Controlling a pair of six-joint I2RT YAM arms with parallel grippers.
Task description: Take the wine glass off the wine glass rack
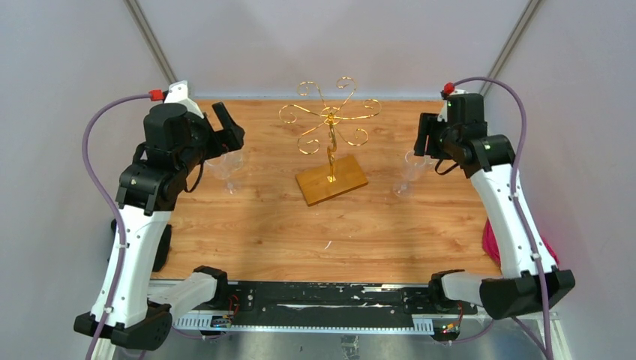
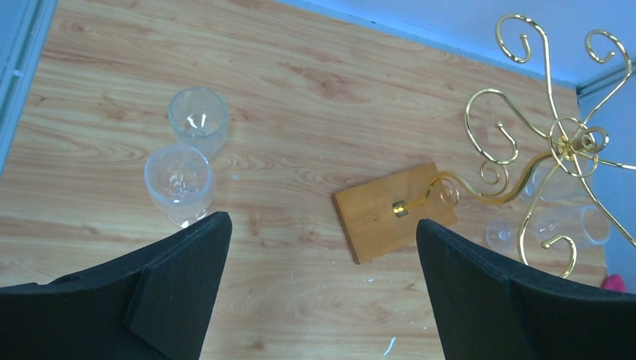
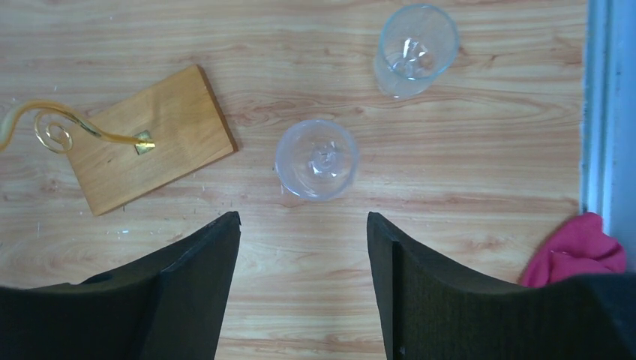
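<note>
The table [image 1: 247,240] is taken in first: 1 wooden top, with everything on it.

Next, the arms, 2 of them. The left gripper [image 2: 322,221] is spread fully wide and nothing is held; the right gripper [image 3: 304,216] is seen with its fingers well parted, and nothing is held there either.

At centre, the wine glass rack [image 1: 330,115] is found bare: no glass is hung on any scroll arm, so the lifting-off can be judged done. The wine glass [image 3: 316,159] is stood upright on the table just ahead of the right fingertips, well apart from the rack's wooden base [image 3: 150,146].

Risks now. If the right gripper is drawn back low, that rim could be clipped and the glass toppled. A second glass [image 3: 416,49] is stood near it, so 1 fall could be passed on. On the left, a near glass [image 2: 178,180] and a far glass [image 2: 197,120] are set just beside each other under the open fingers; a careless descent could knock both. The thin gold arms could be snagged by a wide swing.

The count: 1 table, 2 arms, 1 rack, 1 pink cloth [image 3: 581,247] at the right edge, and 4 glasses, 2 per side.
</note>
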